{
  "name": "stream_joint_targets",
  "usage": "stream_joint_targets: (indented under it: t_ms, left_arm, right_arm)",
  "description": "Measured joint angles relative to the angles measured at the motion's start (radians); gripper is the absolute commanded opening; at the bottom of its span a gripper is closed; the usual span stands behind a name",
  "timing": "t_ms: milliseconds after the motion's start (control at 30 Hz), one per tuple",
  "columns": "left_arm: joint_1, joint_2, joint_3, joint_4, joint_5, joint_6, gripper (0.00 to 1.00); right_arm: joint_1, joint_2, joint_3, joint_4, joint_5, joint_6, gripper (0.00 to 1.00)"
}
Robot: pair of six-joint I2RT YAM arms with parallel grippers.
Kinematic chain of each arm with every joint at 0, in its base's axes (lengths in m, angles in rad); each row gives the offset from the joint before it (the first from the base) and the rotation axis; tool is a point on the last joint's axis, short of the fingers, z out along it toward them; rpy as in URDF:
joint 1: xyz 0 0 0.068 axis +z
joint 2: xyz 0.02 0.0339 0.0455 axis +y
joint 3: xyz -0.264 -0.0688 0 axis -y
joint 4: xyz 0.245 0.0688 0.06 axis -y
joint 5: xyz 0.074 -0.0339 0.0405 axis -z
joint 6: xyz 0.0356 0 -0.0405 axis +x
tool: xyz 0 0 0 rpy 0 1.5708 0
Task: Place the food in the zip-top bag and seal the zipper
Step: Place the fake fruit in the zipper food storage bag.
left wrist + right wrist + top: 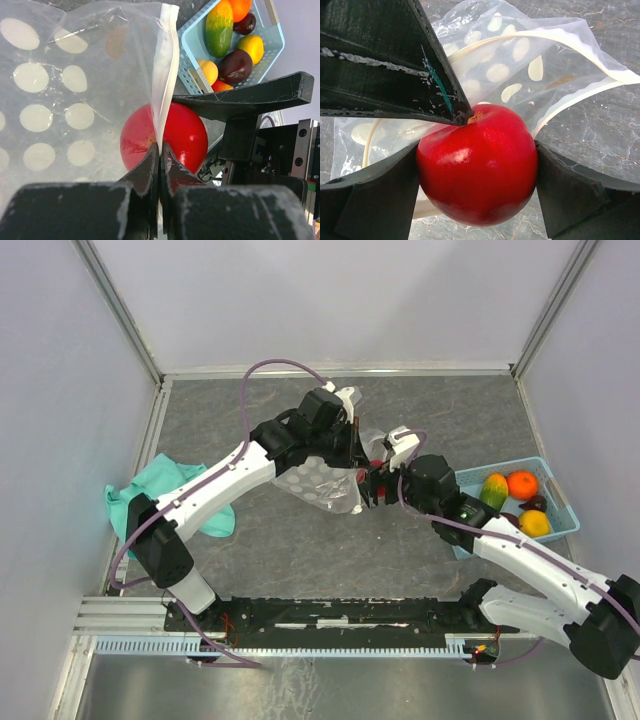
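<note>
From above, the left gripper (352,445) held the bag (322,480) up off the table (300,540) by one edge. The right gripper (375,483) met it at the mouth with a red apple (376,466). The other fruit (522,485) lay in the basket (562,512), well to the right. A cloth (165,485) sat far left.

From the left wrist, that gripper's jaws were closed tight on the zipper (166,65), a narrow whitish strip on thin, crinkled clear film with white dots. The apple sat half behind the strip, right at the opening. The film looked slick, so a firm push from the apple could probably drag it out of the pinch.

From the right wrist, the jaws were closed on the apple from both sides. It was round, hard-looking and very glossy. Beyond it the mouth gaped only as a narrow lens between two floppy lips. The apple seemed likely to catch a lip and shove the bag away instead of going in. A smooth ball like that might also squirt free, or roll back out of the sideways mouth once released.
</note>
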Motion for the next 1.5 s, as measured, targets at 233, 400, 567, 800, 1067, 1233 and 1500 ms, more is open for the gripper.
stream_joint_targets:
  t_ms: [233, 400, 567, 800, 1067, 1233, 1500]
  left_arm:
    - [0.01, -0.002, -0.069, 0.036, 0.019, -0.02, 0.03]
    - [0.017, -0.003, -0.105, 0.061, 0.043, -0.04, 0.03]
    - [0.011, -0.02, -0.116, 0.077, 0.067, -0.045, 0.03]
    - [0.008, -0.06, -0.13, 0.083, 0.069, -0.045, 0.03]
    - [0.008, -0.072, -0.183, 0.111, 0.061, -0.046, 0.03]
    - [0.009, -0.074, -0.196, 0.143, 0.065, -0.056, 0.03]
    - [0.022, -0.116, -0.253, 0.24, 0.085, -0.106, 0.03]
  right_arm:
    - [-0.002, 0.041, -0.05, 0.074, -0.046, 0.026, 0.65]
    - [-0.002, 0.109, -0.08, 0.153, -0.071, 0.057, 0.64]
    - [-0.004, 0.14, -0.091, 0.198, -0.044, 0.07, 0.64]
    - [-0.031, 0.125, -0.091, 0.14, 0.034, 0.089, 0.65]
    - [-0.049, 0.003, -0.096, 0.088, 0.029, 0.179, 0.64]
    - [-0.064, -0.067, -0.108, 0.065, 0.029, 0.248, 0.62]
    - [-0.086, -0.109, -0.11, 0.079, -0.015, 0.293, 0.62]
